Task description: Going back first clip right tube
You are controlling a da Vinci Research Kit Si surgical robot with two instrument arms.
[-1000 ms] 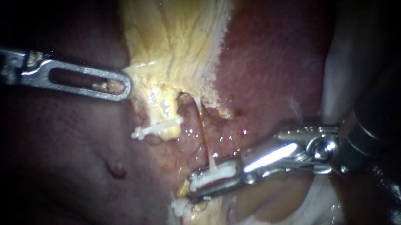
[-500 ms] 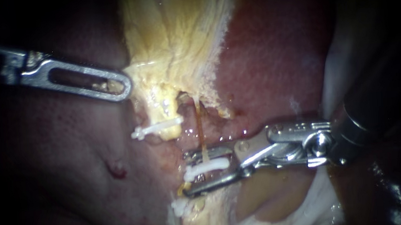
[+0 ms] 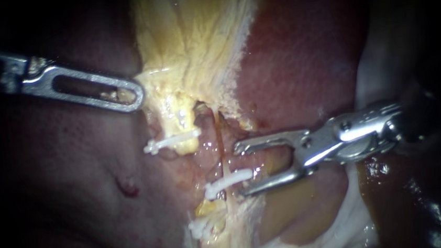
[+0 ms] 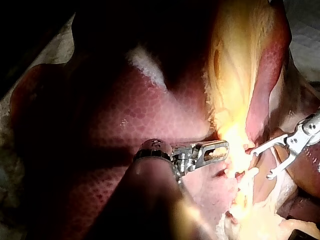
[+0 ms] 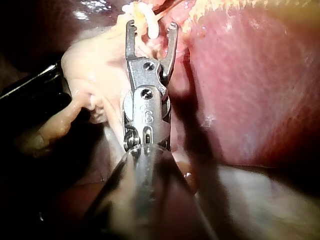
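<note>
While looking through the endoscope view, spotted the right instrument (image 3: pixel 240 170) coming in from the right with jaws spread wide, gripping nothing. Got the white clip (image 3: pixel 228 183) clamped across the right tube (image 3: pixel 219 140), low on that thin brownish strand, with the clip's near end poking just into the gap between the two jaw tips. Can't tell whether either jaw actually touches it, but definitely not pinched from both sides. Traced that tube from the yellow tissue (image 3: pixel 193 47) down to the clip, then lost it in the pale stuff below. Over on the other side, got the left instrument (image 3: pixel 135 96) lying flat, slotted jaws pressed together on the edge of that same yellow tissue, little scraps showing in the slot. Also seeing a second white clip (image 3: pixel 172 142) sitting across a yellowish stalk (image 3: pixel 181 127) beside the right tube, higher up and clear of both instruments. Noticed a whitish lump (image 3: pixel 200 228) further down too, too blurry to call. Reddish liver (image 3: pixel 299 54) behind all of it. Same story from the right wrist view: jaws forked open, clip sitting ahead between the two tips. From the left wrist view, seeing the closed slotted tip tucked against the bright yellow tissue, with the other instrument's open jaws just beyond it, not touching.
</note>
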